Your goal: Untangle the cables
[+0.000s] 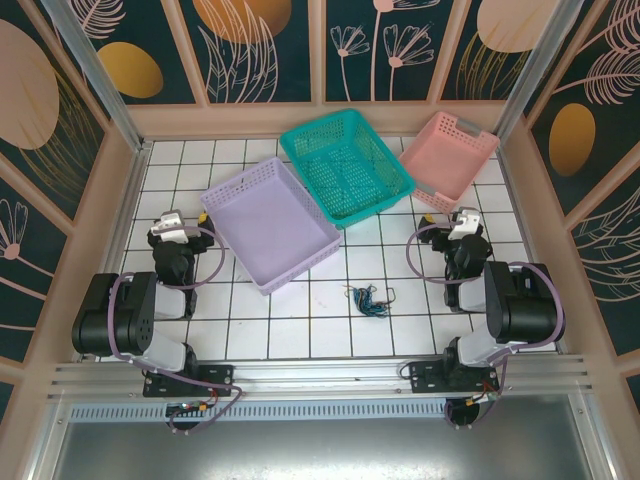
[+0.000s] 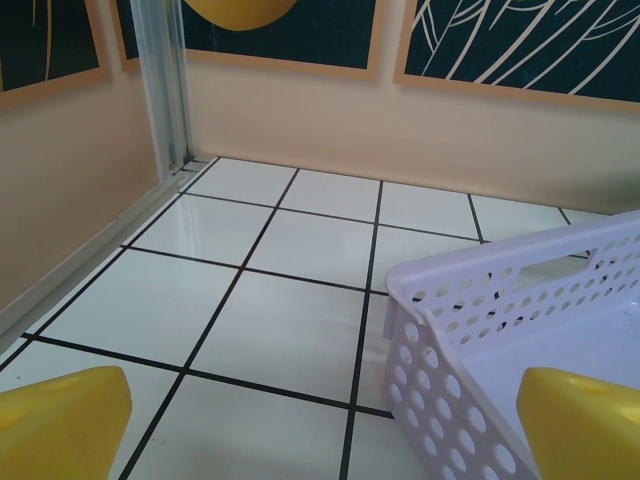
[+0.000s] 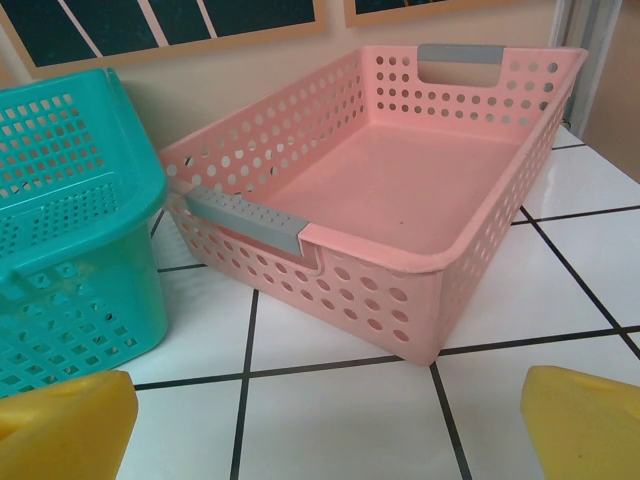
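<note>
- Blue and black cables [image 1: 370,299] lie bunched in a small knot on the tiled worktop [image 1: 300,330], toward its near edge and right of the middle.
- Both the left gripper [image 1: 175,224] and the right gripper [image 1: 466,221] stand wide open and hold nothing, each near a side edge.
- Being nearer, the right gripper should probably take an outer strand, not the knot's core.
- Taking a second strand with the left gripper would let both pull apart gently, away from the lavender basket [image 1: 270,225].
</note>
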Robot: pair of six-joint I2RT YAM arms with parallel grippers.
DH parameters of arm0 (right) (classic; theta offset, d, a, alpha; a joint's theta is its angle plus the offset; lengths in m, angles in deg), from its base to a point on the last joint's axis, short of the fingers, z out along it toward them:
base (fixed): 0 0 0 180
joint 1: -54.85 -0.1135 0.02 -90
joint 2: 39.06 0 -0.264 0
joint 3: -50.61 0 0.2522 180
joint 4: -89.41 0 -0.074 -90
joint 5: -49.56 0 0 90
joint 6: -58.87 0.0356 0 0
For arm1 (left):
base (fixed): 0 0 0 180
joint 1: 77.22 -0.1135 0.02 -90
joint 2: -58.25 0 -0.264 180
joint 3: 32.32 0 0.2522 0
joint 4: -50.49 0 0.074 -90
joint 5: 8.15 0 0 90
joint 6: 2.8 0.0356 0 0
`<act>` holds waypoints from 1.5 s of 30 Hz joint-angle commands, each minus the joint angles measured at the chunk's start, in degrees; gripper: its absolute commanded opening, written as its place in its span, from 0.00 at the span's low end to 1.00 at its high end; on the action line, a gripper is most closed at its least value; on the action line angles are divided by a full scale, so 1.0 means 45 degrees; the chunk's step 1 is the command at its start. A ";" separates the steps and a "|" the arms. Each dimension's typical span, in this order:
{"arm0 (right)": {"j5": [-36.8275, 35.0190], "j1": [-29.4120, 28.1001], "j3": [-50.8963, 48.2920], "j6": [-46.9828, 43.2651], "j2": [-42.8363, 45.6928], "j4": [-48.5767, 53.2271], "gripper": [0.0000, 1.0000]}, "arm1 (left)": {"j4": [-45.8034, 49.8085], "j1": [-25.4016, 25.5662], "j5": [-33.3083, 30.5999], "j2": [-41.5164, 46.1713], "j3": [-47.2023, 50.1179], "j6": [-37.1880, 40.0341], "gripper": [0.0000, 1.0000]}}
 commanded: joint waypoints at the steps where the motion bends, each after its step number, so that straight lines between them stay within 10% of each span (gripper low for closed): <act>1: -0.0097 -0.0010 0.0220 0.0024 -0.0048 -0.0114 0.99 | -0.0260 0.0083 0.0213 -0.0002 -0.0196 0.0165 0.99; 11: -0.4861 -0.2860 0.2742 -0.0828 0.6182 0.5708 0.99 | 0.5221 0.0083 -0.3035 0.5454 -0.2390 -0.0304 0.99; 13: -0.6287 -0.3359 0.5903 0.1895 0.7148 1.0033 0.99 | 0.7543 0.0086 -0.3702 0.5780 -0.4593 -0.0762 0.99; 17: -0.5868 -0.2769 1.1091 1.0461 0.6140 1.9919 0.99 | 1.7682 0.0083 -0.4991 0.5000 -1.0765 -0.8805 0.99; 21: -0.2113 -0.3172 1.1651 1.3364 0.5348 2.3034 0.65 | 1.5981 0.0172 0.1450 0.4422 -1.0854 -1.0506 0.99; 23: -0.1628 -0.4420 1.1023 1.6303 0.5308 2.4923 0.59 | 1.7953 0.1039 0.1796 0.3965 -1.1605 -1.1379 0.99; 29: 0.0520 -0.8833 0.6922 2.4319 0.6641 2.3347 0.68 | 2.1341 0.6143 0.0842 0.3661 -1.1981 -1.1960 0.93; 34: 0.0403 -1.0245 0.7192 2.5846 0.5624 2.3858 0.75 | 2.1668 1.0040 0.0797 0.3341 -1.1320 -1.1127 0.88; 45: 0.0608 -1.0439 0.5450 2.8786 0.6914 2.3898 0.77 | 1.8861 1.2471 0.2668 0.3983 -0.8387 -1.0892 0.69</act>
